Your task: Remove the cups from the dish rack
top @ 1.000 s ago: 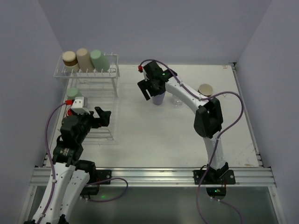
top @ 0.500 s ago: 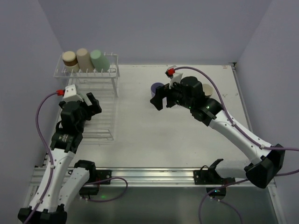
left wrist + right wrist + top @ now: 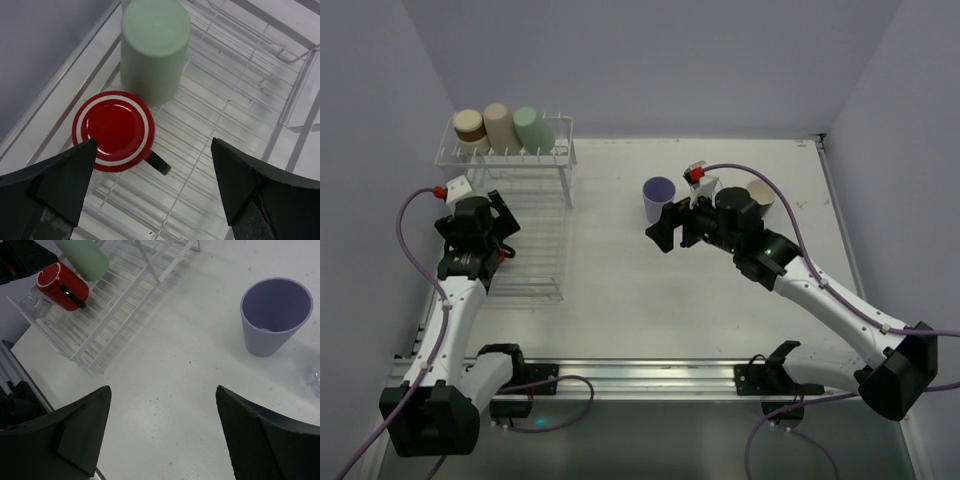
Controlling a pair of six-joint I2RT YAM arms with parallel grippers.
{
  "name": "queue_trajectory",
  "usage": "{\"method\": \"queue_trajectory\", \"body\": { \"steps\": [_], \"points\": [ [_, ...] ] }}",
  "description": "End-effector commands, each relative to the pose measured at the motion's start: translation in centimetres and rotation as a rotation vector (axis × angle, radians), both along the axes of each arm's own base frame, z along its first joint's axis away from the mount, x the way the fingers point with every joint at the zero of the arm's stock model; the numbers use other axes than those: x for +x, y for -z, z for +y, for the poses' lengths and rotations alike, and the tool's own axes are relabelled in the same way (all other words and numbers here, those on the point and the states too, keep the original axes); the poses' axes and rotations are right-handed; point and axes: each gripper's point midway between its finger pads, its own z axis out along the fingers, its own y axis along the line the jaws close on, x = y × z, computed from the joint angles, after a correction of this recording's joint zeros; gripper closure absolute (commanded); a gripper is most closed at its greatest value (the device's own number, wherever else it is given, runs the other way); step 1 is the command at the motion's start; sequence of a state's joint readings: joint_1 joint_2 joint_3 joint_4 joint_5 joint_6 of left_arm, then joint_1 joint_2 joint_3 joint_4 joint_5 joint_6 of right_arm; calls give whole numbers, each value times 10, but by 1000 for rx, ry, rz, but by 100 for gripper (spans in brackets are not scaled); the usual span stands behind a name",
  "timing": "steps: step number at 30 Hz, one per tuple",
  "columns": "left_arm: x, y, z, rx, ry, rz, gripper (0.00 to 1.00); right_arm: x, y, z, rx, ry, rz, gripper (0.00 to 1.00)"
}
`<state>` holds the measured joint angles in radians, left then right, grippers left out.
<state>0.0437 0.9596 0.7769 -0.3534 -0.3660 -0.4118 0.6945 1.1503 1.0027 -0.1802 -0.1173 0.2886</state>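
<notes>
We start with the table [image 3: 620, 300], white and walled on three sides. On its left side lies the rack [image 3: 542, 250], a long wire grid with a raised shelf at the far end.

Our left arm reaches over the grid. The left gripper [image 3: 153, 145] hangs above it with its jaws spread wide and nothing between them. Our right arm stretches across the middle of the table. The right gripper [image 3: 163, 390] is released too, jaws wide apart and empty, with bare table below it.

Three cups stand in a row on the shelf: a brown cup [image 3: 470, 125], a beige cup [image 3: 501, 126] and a green cup [image 3: 534, 129]. On the grid, under the left gripper, a red cup [image 3: 114, 131] sits bottom up, and a second green cup [image 3: 155, 50] is just beside it.

A purple cup [image 3: 658, 198] stands upright on the table, near the right gripper and apart from it. A cream cup [image 3: 761, 192] sits farther right, partly hidden behind the arm. The right wrist view catches the edge of a clear glass [image 3: 315, 381].
</notes>
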Motion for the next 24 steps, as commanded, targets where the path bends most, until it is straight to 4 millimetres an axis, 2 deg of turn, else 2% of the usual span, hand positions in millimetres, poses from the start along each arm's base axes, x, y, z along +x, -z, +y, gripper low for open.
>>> {"method": "queue_trajectory", "body": {
  "steps": [1,5,9,12,19,24],
  "points": [
    [-9,-23,21,37,-127,-38,0,1,-24,6,76,-17,-58,13],
    [-14,-11,26,64,-108,55,0,-1,-22,10,79,-35,-48,13],
    [-17,18,33,65,-120,191,0,1,-19,9,68,-29,-42,13],
    [-17,27,38,47,-119,212,0,2,-16,11,64,-36,-36,13],
    [-6,28,46,47,-123,223,0,0,-15,15,64,-58,-25,13],
    [1,43,47,26,-108,266,0,-1,-13,16,63,-61,-20,13]
  ]
}}
